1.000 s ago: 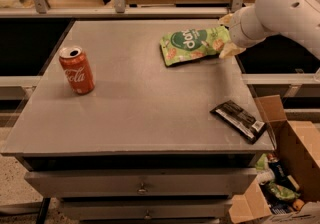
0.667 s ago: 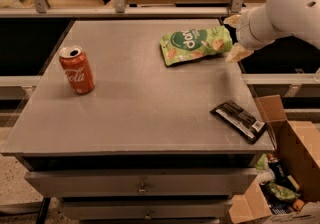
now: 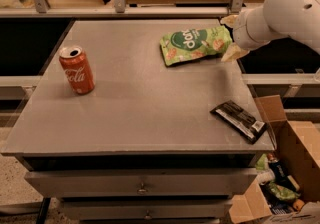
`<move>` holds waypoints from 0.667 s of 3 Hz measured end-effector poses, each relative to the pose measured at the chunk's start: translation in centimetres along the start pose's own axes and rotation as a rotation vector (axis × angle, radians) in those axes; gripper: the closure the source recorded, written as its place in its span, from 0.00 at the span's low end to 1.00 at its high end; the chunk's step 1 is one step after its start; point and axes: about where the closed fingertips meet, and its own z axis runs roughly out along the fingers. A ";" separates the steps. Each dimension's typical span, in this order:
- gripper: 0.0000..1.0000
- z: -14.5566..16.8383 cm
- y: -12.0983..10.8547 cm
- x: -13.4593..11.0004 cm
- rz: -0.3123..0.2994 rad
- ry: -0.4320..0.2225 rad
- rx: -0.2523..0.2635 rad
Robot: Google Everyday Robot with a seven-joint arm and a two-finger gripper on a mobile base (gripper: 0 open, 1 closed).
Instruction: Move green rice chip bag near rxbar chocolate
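The green rice chip bag [image 3: 192, 44] lies flat at the table's back right, its dark green circle towards the left. The rxbar chocolate [image 3: 239, 120] lies flat near the table's front right corner, well apart from the bag. My gripper [image 3: 231, 37] is at the bag's right end, low over the table. Its pale fingers [image 3: 232, 53] stand apart, one on the far side and one on the near side of the bag's end. The white arm comes in from the upper right.
A red Coca-Cola can [image 3: 77, 69] stands upright at the left of the grey table [image 3: 140, 113]. An open cardboard box [image 3: 295, 168] with clutter sits on the floor at the lower right. A rail and shelf run behind the table.
The arm has barely moved and the fingers stand about as far apart as before at the bag's end. The bag, bar and can have not moved.
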 end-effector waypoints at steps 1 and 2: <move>0.32 1.5 -0.5 -1.0 0.002 -0.019 0.001; 0.31 2.9 -0.6 -1.6 0.003 -0.034 -0.002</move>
